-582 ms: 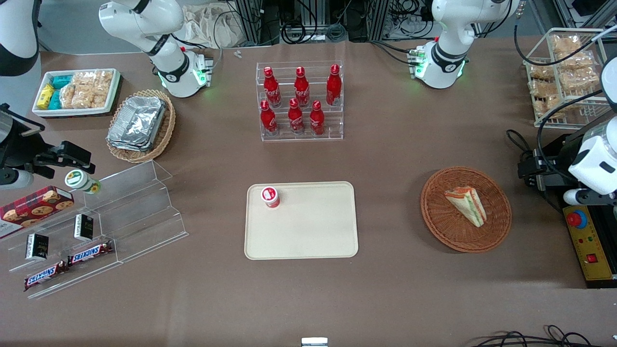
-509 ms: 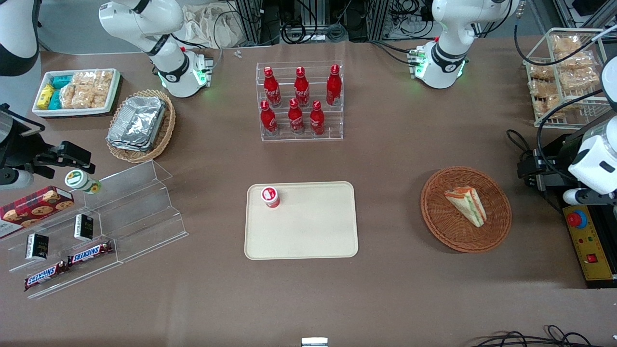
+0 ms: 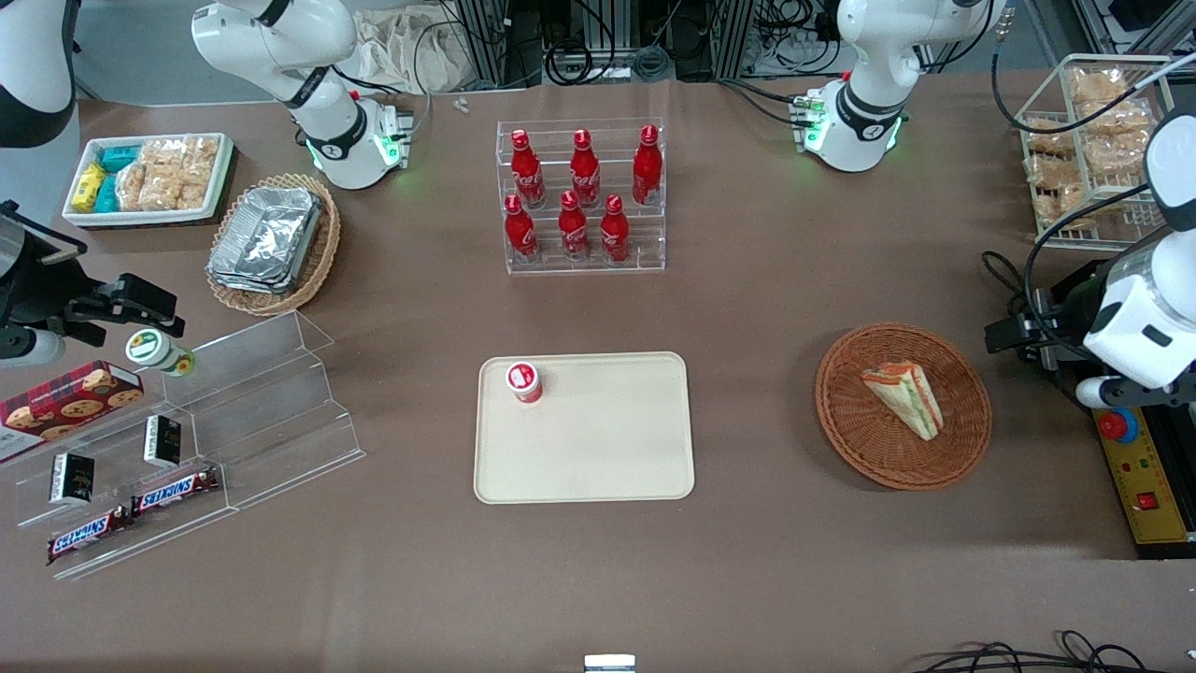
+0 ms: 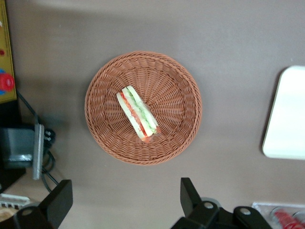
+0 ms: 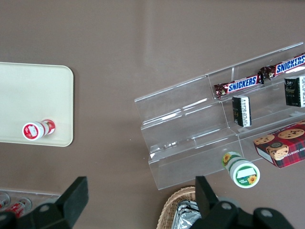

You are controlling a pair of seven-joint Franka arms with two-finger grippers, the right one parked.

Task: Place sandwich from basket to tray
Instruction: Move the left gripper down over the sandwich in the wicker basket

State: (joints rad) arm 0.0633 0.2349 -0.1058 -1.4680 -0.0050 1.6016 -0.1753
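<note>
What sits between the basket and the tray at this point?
Nothing: the front view shows only bare brown tabletop between the basket and the tray. The sandwich lies in the basket; the open pincer hovers above it.

table [image 3: 766, 308]: brown | on it: tray [image 3: 598, 458], basket [image 3: 864, 449], bottle rack [image 3: 584, 262], foil-container basket [image 3: 318, 266], clear stepped shelf [image 3: 271, 411] | gripper [image 4: 121, 202] above table, near basket
</note>
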